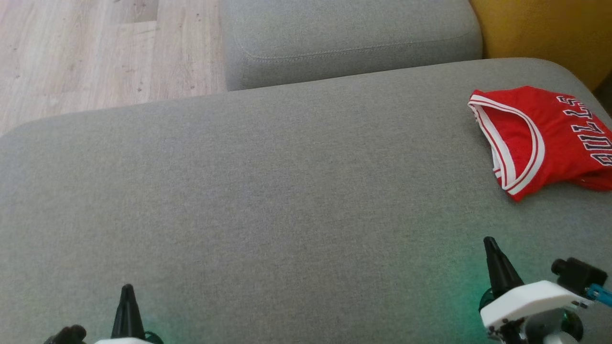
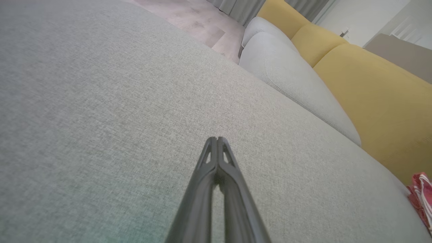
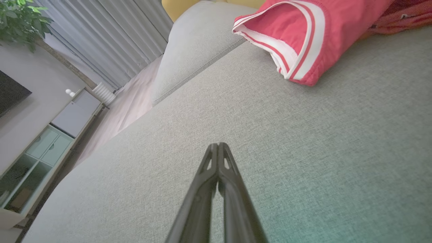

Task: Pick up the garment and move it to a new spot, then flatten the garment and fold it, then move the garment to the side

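Note:
The garment (image 1: 545, 134) is a red jersey with white trim and dark lettering, folded into a compact bundle at the far right of the grey sofa seat (image 1: 267, 191). Its trimmed edge fills the top right of the right wrist view (image 3: 303, 37), and a sliver shows at the right edge of the left wrist view (image 2: 422, 195). My right gripper (image 1: 490, 243) hovers shut and empty over the seat, nearer to me than the garment and apart from it (image 3: 217, 145). My left gripper (image 1: 127, 289) is shut and empty at the lower left (image 2: 216, 139), far from the garment.
A second grey cushion (image 1: 349, 38) adjoins the seat's far edge, with yellow sofa cushions (image 2: 371, 91) beside it. Wooden floor (image 1: 95, 52) lies beyond at the upper left. A cabinet (image 3: 50, 141), curtains and a plant stand across the room.

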{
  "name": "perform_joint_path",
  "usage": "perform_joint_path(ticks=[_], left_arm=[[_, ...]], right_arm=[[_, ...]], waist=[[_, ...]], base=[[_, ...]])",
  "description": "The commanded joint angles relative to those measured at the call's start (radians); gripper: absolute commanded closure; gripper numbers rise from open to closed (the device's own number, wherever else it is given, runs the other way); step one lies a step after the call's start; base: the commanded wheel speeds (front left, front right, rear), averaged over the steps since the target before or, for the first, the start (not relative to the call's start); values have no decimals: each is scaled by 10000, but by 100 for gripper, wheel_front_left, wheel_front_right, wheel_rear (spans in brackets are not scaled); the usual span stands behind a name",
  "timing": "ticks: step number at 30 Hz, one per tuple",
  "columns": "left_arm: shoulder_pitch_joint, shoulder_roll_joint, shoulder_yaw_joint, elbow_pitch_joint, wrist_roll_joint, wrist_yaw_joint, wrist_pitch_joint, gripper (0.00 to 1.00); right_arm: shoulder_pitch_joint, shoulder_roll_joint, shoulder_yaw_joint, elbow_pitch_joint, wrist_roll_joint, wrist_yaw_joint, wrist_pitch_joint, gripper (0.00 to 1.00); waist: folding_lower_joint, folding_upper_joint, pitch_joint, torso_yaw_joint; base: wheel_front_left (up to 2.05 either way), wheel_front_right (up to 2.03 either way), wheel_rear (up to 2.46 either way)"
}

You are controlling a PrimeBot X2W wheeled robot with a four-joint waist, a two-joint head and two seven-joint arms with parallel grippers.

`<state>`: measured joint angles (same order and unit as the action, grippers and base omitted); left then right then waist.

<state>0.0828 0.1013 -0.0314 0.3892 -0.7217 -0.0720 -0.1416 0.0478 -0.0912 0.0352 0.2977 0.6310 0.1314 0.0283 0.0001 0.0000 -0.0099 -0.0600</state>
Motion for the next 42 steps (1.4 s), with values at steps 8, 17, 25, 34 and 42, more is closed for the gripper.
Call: perform_joint_path(ticks=[8,17,25,34,42], left_arm=[[-647,-21,319,-422,-922,-126,241,100],[-789,-76,447,-535,-1811,-177,500,100],[-915,-125,562,-637,-2604,-224,732,100],[-1041,-174,675,-738,-3397,-270,963,100],[-1167,-223,788,-839,-4188,-315,1192,100]], right_arm=[[-644,41,-157,-385,1038,-3,90,100],[-747,82,-307,-401,2016,-3,175,100],[-838,118,-441,-416,2888,-4,252,100],[-929,155,-575,-430,3760,-4,329,100],[-1020,192,-709,-444,4628,-5,405,100]], waist=[[0,0,12,55],[0,0,25,116],[0,0,37,171],[-1,0,49,225],[-1,0,61,279]], base=[[0,0,0],[0,0,0],[0,0,0],[0,0,0],[0,0,0]])
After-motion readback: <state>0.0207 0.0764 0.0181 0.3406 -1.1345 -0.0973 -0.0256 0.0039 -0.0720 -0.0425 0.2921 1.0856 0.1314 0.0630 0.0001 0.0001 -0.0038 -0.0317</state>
